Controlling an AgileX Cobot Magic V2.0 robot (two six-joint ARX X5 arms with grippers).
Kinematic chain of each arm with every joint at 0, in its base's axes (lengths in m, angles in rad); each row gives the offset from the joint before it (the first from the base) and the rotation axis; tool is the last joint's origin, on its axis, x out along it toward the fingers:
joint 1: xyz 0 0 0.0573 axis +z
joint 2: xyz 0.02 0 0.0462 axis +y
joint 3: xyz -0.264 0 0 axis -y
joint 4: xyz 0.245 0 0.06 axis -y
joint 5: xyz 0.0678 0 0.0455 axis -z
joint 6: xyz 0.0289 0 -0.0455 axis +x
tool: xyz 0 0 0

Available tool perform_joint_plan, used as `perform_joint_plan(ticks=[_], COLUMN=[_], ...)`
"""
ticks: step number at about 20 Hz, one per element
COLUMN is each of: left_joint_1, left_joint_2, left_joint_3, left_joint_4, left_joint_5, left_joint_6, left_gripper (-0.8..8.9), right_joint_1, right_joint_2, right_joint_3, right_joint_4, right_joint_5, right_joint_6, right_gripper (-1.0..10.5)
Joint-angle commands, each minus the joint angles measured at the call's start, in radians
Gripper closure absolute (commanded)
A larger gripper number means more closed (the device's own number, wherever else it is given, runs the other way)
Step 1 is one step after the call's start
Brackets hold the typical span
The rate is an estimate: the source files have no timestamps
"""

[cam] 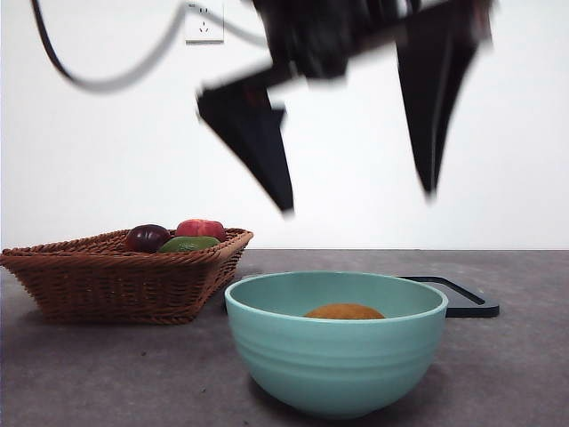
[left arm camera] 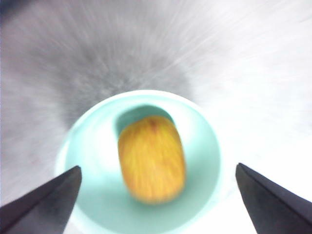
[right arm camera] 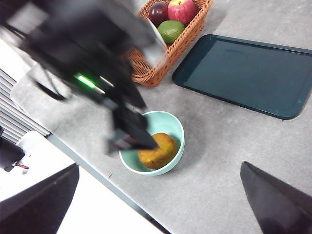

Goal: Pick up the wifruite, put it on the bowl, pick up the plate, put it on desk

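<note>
Front view gives us the wifruite (cam: pixel 344 311) lying inside the bowl (cam: pixel 336 342) on the desk (cam: pixel 516 374). Above it our left gripper (cam: pixel 360 200) hangs with jaws spread wide, holding nothing. Behind lie a basket (cam: pixel 124 276) of fruit and a dark tray (cam: pixel 467 298). Our right gripper (right arm camera: pixel 161 195) is high up, wide open, empty.

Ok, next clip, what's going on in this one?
The wifruite already lies inside the mint-green bowl. The left gripper hangs above the bowl with its jaws wide open and empty. The right gripper is open too, well off to the side. The dark tray lies flat on the desk beside the wicker basket of fruit.
</note>
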Motion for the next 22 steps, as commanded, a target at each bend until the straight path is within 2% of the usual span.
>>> perform_joint_plan(ticks=[1, 5, 7, 10, 14, 22], left_joint_1=[-0.011, -0.011, -0.01, -0.01, -0.01, -0.01], left_joint_2=[-0.1, -0.318, -0.427, -0.568, -0.753, -1.195], left_joint_3=[0.028, 0.028, 0.028, 0.027, 0.008, -0.198], left_joint_4=[-0.025, -0.084, -0.114, -0.179, -0.242, -0.245], left_joint_5=[-0.006, -0.012, -0.051, -0.082, -0.085, -0.085], left_joint_6=[0.045, 0.126, 0.151, 0.158, 0.176, 0.153], left_gripper=[1.82, 1.88, 1.88, 1.88, 1.88, 1.88], right_joint_1=[0.001, 0.001, 0.001, 0.001, 0.001, 0.002], right_joint_2=[0.001, 0.002, 0.002, 0.002, 0.003, 0.012], right_joint_3=[0.019, 0.019, 0.019, 0.019, 0.019, 0.019], right_joint_4=[0.014, 0.014, 0.013, 0.013, 0.006, 0.005], right_joint_5=[0.0, 0.0, 0.0, 0.003, 0.052, 0.05], right_joint_6=[-0.005, -0.003, 0.004, 0.018, 0.04, 0.117], right_gripper=[3.9, 3.9, 3.9, 3.9, 3.9, 3.9])
